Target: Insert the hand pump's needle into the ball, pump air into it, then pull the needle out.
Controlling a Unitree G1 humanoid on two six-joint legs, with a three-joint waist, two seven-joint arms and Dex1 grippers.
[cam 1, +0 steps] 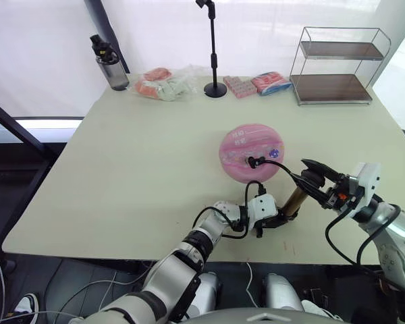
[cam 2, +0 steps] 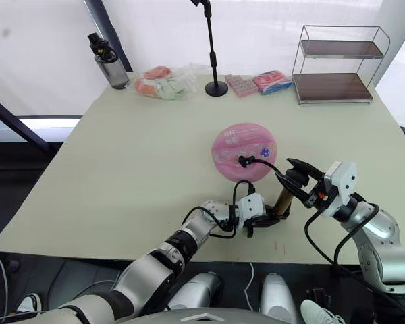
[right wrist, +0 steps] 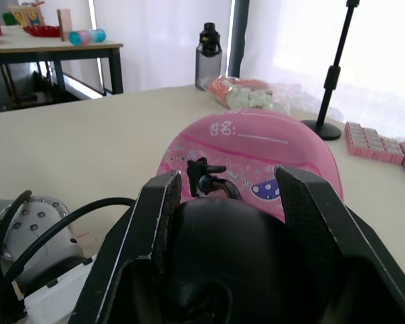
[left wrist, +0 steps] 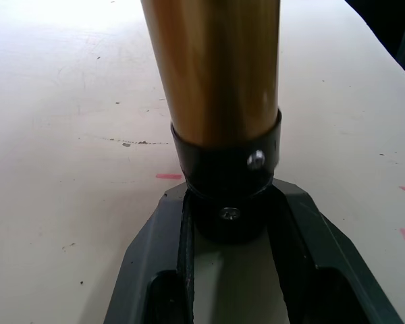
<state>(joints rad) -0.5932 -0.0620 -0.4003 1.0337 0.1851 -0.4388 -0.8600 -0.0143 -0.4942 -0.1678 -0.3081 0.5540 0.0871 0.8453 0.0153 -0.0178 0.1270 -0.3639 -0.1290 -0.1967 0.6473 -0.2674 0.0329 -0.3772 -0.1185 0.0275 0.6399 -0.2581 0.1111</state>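
Clamped at its base by the left gripper (cam 1: pixel 278 217) and at its handle by the right gripper (cam 1: pixel 315 181), the hand pump (cam 1: pixel 296 199) sits at the ball's (cam 1: pixel 251 152) five o'clock, hose already plugged in. A crooked stroke could yank the needle free.

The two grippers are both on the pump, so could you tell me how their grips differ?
The left gripper clamps the black bottom cap of the pump, low by the table; the right gripper is shut on the black handle at its upper end. The left reaches in from the near edge, the right from the robot's right. Both are shut on the pump, its hose plugged into the ball.
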